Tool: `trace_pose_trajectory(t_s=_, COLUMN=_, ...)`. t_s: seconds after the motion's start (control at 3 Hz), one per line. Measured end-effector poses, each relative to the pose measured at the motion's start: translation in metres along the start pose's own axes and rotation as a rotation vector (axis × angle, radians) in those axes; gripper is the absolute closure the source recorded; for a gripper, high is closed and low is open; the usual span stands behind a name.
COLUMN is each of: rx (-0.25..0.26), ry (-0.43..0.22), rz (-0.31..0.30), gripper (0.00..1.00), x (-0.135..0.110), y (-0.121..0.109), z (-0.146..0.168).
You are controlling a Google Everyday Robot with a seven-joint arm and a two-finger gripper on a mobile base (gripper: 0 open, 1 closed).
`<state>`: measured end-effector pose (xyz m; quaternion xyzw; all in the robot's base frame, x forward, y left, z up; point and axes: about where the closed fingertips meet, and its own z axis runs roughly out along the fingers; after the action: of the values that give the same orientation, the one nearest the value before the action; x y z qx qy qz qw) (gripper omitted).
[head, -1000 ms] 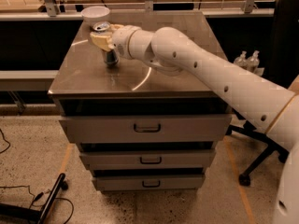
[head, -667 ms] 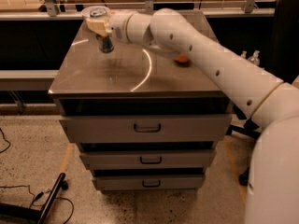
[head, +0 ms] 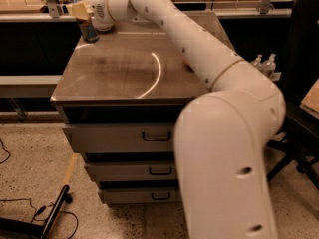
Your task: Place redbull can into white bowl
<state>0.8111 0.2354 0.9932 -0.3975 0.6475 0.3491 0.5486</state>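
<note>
The robot's white arm [head: 224, 133] fills the right and lower part of the camera view. It rises from a thick segment in the foreground and reaches across to the far left corner. Beneath it stands a cabinet with a grey, glossy worktop [head: 114, 68] that carries a curved streak of reflected light. Three drawers [head: 124, 136] with dark handles are stacked below. A black chair [head: 304, 59] stands at the right edge, with two small bottles [head: 264, 63] just beside it. A black stand [head: 50, 223] and cable lie on the speckled floor at lower left.

The pincer [head: 80, 10], with tan fingers, is over the worktop's far left corner, closed on the top of the redbull can [head: 90, 33]. The can hangs upright below it, and whether its base touches the worktop cannot be told. The white bowl cannot be made out.
</note>
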Motion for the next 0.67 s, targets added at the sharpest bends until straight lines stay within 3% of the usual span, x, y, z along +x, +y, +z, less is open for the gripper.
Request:
trace_pose_trajectory(t_s=0.33, rx=0.039, ry=0.052, rz=0.002, gripper=1.00, x=-0.021, y=-0.007, z=0.049)
trace_pose_trajectory(t_s=0.67, rx=0.158, ry=0.068, rz=0.004, gripper=1.00, x=-0.038, y=-0.042, z=0.060)
